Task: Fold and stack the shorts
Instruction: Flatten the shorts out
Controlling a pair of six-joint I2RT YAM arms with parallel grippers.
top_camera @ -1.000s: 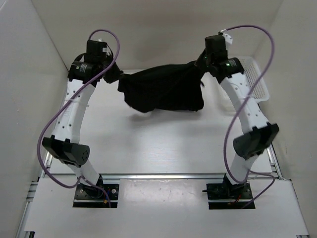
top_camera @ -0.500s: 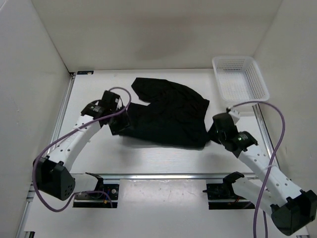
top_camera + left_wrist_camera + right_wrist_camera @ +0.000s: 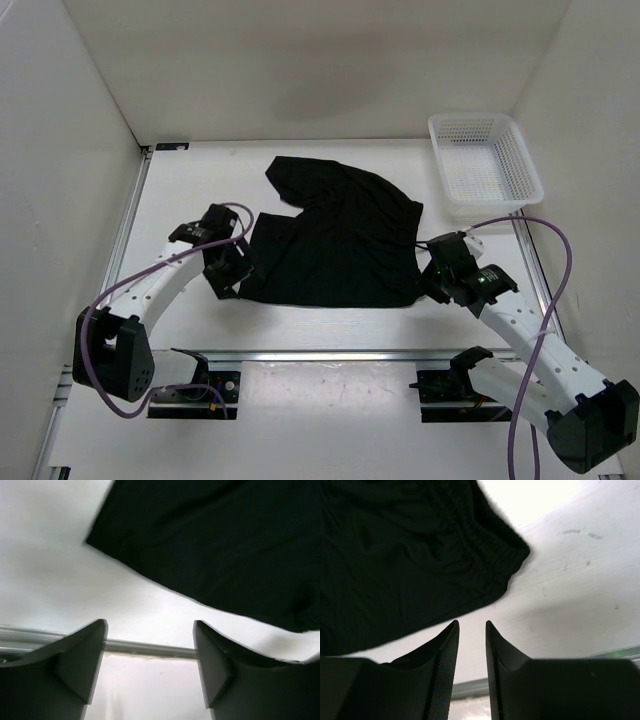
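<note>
Plain black soft-fabric shorts (image 3: 340,240) spread flat, folds unreadable, cropped in wrist views. Jaws: left gripper (image 3: 150,625) wide apart, right gripper (image 3: 471,625) barely apart; neither grips.

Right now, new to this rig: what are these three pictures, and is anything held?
It's a robot: left arm and right arm bolted at the near edge of a table. The wide picture looks down from above and behind them; the other two come from a camera on each wrist. Black shorts lie spread on it, a white mesh basket at the far right corner. The left gripper is wide open by the shorts' edge; the right gripper, slightly open, by the waistband. Neither holds anything.
</note>
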